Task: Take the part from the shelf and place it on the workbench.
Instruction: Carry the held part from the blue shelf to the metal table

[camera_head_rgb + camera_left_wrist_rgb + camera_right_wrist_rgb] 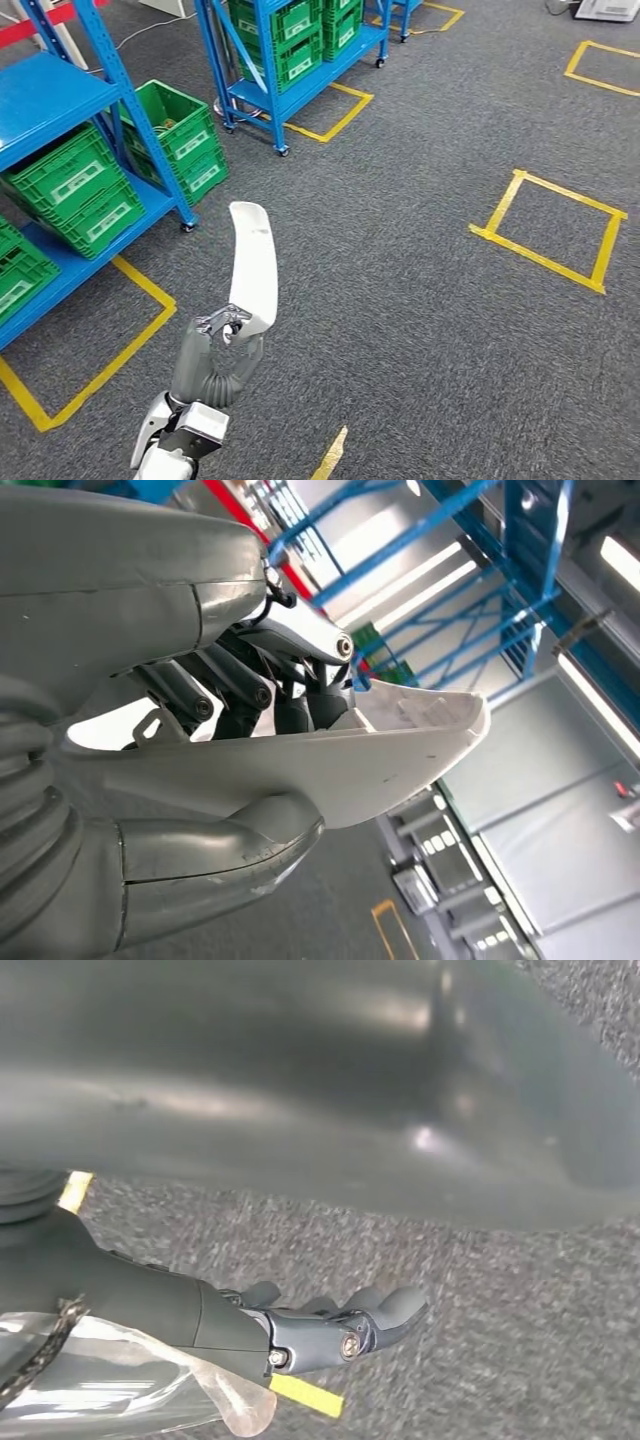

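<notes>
Left hand (219,345) pinching white curved part (253,262) at lower end, holding it upright over carpet (423,300), off shelf (53,100), presumably carrying toward workbench. Right hand (332,1325) hanging, fingers loosely together, holding nothing.

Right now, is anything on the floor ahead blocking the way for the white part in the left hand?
Nothing visible does. The left hand holds the white part over open carpet; the workbench isn't visible.
</notes>
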`<state>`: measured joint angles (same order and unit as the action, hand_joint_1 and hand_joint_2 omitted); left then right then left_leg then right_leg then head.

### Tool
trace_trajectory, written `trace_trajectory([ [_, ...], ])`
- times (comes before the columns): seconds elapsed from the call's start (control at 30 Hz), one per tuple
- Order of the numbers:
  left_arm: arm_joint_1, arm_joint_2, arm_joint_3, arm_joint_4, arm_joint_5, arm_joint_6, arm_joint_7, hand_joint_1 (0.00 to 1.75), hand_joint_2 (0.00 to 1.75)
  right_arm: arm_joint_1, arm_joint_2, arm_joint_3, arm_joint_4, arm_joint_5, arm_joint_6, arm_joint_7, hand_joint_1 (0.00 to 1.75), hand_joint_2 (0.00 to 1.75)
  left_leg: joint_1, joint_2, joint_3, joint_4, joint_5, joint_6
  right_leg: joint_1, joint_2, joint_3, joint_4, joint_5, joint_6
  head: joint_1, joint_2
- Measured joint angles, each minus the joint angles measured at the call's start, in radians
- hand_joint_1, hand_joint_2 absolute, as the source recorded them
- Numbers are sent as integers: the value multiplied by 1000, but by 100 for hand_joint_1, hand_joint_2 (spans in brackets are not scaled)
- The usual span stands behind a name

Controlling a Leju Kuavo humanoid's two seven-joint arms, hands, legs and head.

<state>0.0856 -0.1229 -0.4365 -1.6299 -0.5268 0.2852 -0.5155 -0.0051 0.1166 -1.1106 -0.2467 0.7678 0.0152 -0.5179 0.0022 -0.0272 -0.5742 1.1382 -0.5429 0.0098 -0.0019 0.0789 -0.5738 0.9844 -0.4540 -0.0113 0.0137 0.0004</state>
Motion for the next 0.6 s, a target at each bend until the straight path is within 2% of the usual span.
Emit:
trace_trajectory([
  [0.03, 0, 0, 1, 0, 2, -1, -1, 175, 175, -1, 1, -1, 0, 0, 0, 0, 0, 0, 0, -26, 30, -66, 27, 8, 1, 13, -2, 2, 2, 3, 0, 0],
  [0.07, -1, -1, 2, 1, 4, -1, -1, 175, 175, -2, 3, -2, -1, 1, -1, 1, 0, 0, 0, -48, 51, -114, 41, 13, 0, 24, -7, 4, 4, 7, -1, 0],
  [0.1, -1, -1, 3, 1, 5, -2, -2, 175, 175, -3, 4, -4, -1, 1, -2, 1, 0, 0, -1, -63, 59, -138, 44, 16, -2, 35, -14, 5, 8, 12, -2, 0],
  [0.17, -3, -2, 6, 2, 6, -3, -2, 175, 175, -2, 4, -9, -2, 3, -4, 2, 0, 0, -1, -48, 60, -152, 44, 16, -6, 55, -28, 5, 16, 26, -5, 0],
  [0.2, -4, -3, 6, 3, 6, -4, -2, 175, 175, 1, 4, -12, -2, 4, -4, 2, 0, 0, 0, -36, 61, -157, 49, 19, -6, 46, -35, 9, 14, 30, -5, 0],
  [0.23, -4, -5, 8, 3, 8, -5, -2, 175, 175, 3, 4, -14, -3, 5, -5, 2, 0, 0, 2, -23, 63, -163, 54, 22, -5, 23, -47, 27, 1, 35, -2, 0],
  [0.27, -5, -6, 9, 4, 11, -9, -2, 175, 175, 3, 4, -15, -3, 6, -5, 2, 0, 0, 4, -7, 64, -169, 58, 24, -5, -7, -69, 67, -23, 40, 1, 0],
  [0.3, -5, -7, 11, 4, 17, -16, -2, 175, 175, 1, 4, -17, -3, 7, -6, 3, 0, 0, 3, 9, 64, -170, 59, 26, -6, -41, -99, 127, -56, 45, 3, 0],
  [0.33, -5, -7, 13, 4, 26, -25, -2, 175, 175, -2, 5, -17, -3, 10, -6, 4, 0, 0, 3, 26, 63, -170, 59, 27, -8, -60, -133, 198, -90, 51, 6, 0],
  [0.37, -4, -7, 15, 5, 35, -34, -2, 175, 175, -4, 5, -18, -3, 13, -6, 5, 0, 0, 2, 43, 61, -170, 59, 27, -12, -69, -161, 259, -114, 57, 6, 0],
  [0.4, -5, -7, 17, 5, 42, -42, -3, 175, 175, -5, 5, -19, -3, 16, -6, 7, 0, 0, 2, 59, 61, -169, 58, 26, -15, -73, -173, 291, -120, 62, 6, 0],
  [0.43, -5, -7, 18, 5, 46, -49, -4, 175, 175, -4, 5, -20, -3, 20, -6, 8, 0, 0, 3, 73, 60, -169, 57, 24, -19, -78, -163, 280, -107, 66, 6, 0],
  [0.47, -5, -7, 19, 5, 50, -54, -6, 175, 175, -2, 5, -22, -4, 24, -6, 9, 0, 0, 4, 86, 61, -167, 55, 21, -22, -86, -132, 230, -80, 70, 6, 0],
  [0.5, -6, -7, 21, 5, 54, -61, -10, 175, 175, -2, 4, -23, -4, 29, -6, 9, 0, 0, 4, 98, 62, -164, 52, 16, -25, -106, -87, 155, -52, 74, 6, 0],
  [0.53, -8, -7, 23, 5, 58, -67, -13, 175, 175, -3, 5, -24, -5, 33, -6, 10, 0, 0, 3, 108, 62, -160, 47, 9, -25, -127, -44, 87, -32, 73, 7, 0],
  [0.57, -10, -7, 25, 5, 63, -75, -17, 175, 175, -5, 5, -25, -5, 36, -5, 10, 0, 0, 0, 117, 63, -157, 43, 2, -24, -142, -16, 41, -22, 69, 6, 0],
  [0.6, -12, -7, 26, 5, 67, -86, -19, 175, 175, -7, 6, -25, -5, 38, -4, 10, 0, 0, -2, 124, 63, -154, 41, -4, -22, -150, -3, 20, -21, 61, 5, 0],
])
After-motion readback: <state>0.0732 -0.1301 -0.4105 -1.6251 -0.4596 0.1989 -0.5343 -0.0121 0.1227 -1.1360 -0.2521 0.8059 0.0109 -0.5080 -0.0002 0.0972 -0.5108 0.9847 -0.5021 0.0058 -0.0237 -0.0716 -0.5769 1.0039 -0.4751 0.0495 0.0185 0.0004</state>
